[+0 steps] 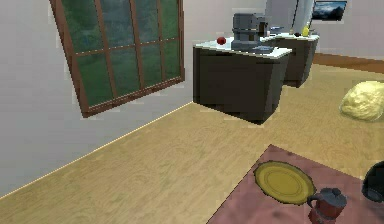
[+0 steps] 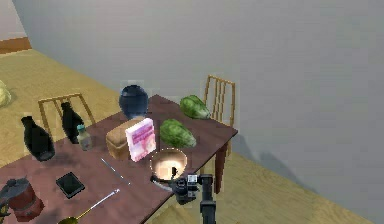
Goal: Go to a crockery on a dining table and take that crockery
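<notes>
Round bowl (image 2: 170,159) upright on dining table (image 2: 217,128), mouth up, no long axis; close by gripper (image 2: 167,184). Cannot tell whether anything held.

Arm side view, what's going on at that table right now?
The Stretch stands beside the dining table with its arm reaching in over the near edge. The hand is right at a pale round bowl that rests on the tabletop, so I can't tell whether it holds anything. Beyond the bowl are a pink box, a green item and a dark blue round vase. In the forward view, a yellow plate lies near the table's corner.
</notes>
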